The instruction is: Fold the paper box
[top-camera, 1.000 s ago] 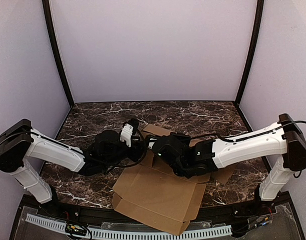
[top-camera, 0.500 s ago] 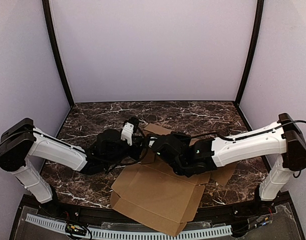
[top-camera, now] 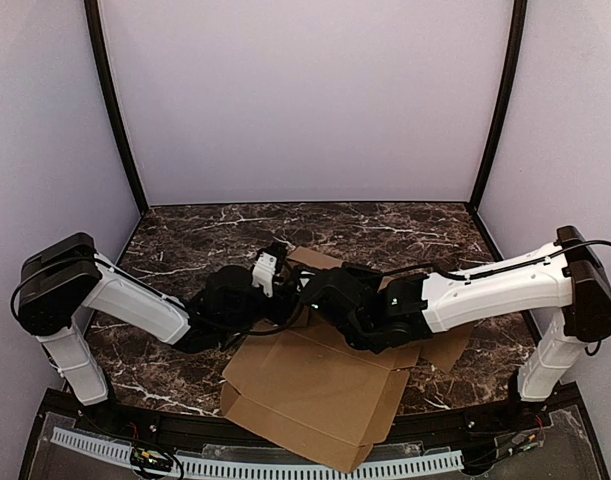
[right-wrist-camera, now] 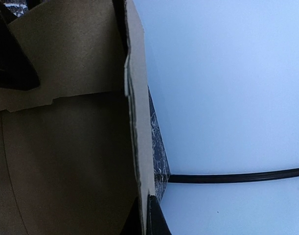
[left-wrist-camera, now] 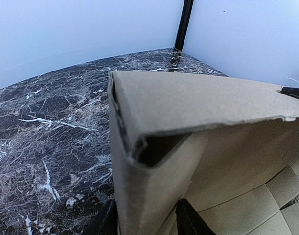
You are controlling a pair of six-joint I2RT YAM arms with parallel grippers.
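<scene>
The paper box (top-camera: 315, 390) is a brown cardboard sheet lying partly flat on the marble table, its near flaps reaching the front edge. Its far side is raised where both arms meet. In the left wrist view a doubled-over wall of the paper box (left-wrist-camera: 154, 122) stands upright between the two dark fingers of my left gripper (left-wrist-camera: 147, 218), which are still open around it. My right gripper (right-wrist-camera: 147, 208) is shut on a thin upright cardboard edge (right-wrist-camera: 137, 122), one black finger (right-wrist-camera: 158, 223) on each face. From above, the left gripper (top-camera: 283, 292) and right gripper (top-camera: 310, 295) sit close together.
The dark marble table (top-camera: 185, 235) is enclosed by pale walls with black corner posts (top-camera: 115, 110). A perforated white strip (top-camera: 285, 465) runs along the front rail. A cardboard flap (top-camera: 445, 350) pokes out beneath the right arm.
The left arm has shifted to the right and slightly forward, closer to the right gripper. The sheet's near edge has slid a little. The right arm has barely moved.
</scene>
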